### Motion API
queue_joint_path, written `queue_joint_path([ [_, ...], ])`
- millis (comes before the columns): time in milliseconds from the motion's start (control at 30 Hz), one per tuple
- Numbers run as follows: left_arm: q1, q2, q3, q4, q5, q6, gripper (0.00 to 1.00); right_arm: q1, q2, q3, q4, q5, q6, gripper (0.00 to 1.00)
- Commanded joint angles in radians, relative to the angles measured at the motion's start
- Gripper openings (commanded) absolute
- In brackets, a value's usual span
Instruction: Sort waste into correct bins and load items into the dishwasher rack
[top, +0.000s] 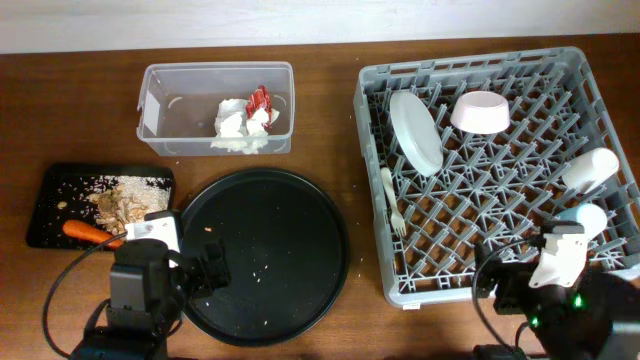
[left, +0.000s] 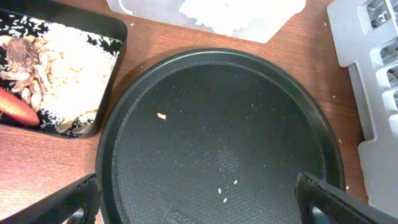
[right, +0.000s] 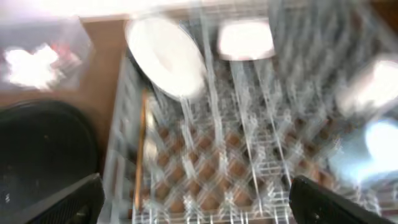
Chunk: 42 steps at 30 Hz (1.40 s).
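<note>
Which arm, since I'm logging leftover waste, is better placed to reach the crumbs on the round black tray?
Left. The left gripper hangs open directly over the round black tray, with the crumbs just ahead of its fingers. The right gripper is over the dishwasher rack, away from the tray.

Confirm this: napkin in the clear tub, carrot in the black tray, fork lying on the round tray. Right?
Not quite. The overhead view shows the fork lying in the rack, not on the round tray. The napkin is in the clear tub and the carrot in the black tray, as you said.
</note>
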Motion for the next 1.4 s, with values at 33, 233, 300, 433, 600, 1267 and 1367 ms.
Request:
queue_joint_path([
  [33, 0.004, -0.003, -0.007, -0.002, -0.014, -0.009, 0.99, 0.100, -0.235, -0.217, 0.244, 0.027, 0.003, 0.98],
  [233, 0.004, -0.003, -0.007, -0.002, -0.014, -0.010, 0.99, 0.098, -0.422, -0.645, 0.734, 0.028, -0.001, 0.99],
  [300, 0.004, -0.003, -0.007, -0.002, -0.014, -0.010, 1.00, 0.098, -0.422, -0.753, 0.913, 0.032, -0.053, 0.98],
  [433, 0.004, -0.003, -0.007, -0.002, -0.014, -0.009, 0.99, 0.098, -0.422, -0.895, 1.122, 0.065, -0.053, 0.98],
  [600, 0.004, -0.003, -0.007, -0.002, -0.014, -0.009, 0.99, 0.099, -0.422, -0.921, 0.966, 0.061, -0.052, 0.98],
  [1267, 0.004, -0.137, -0.074, 0.023, -0.068, -0.008, 0.99, 0.098, -0.422, -0.921, 0.966, 0.061, -0.052, 0.98],
  [1367, 0.014, -0.313, -0.316, 0.294, -0.051, 0.021, 0.99, 0.099, -0.422, -0.921, 0.966, 0.061, -0.052, 0.98],
])
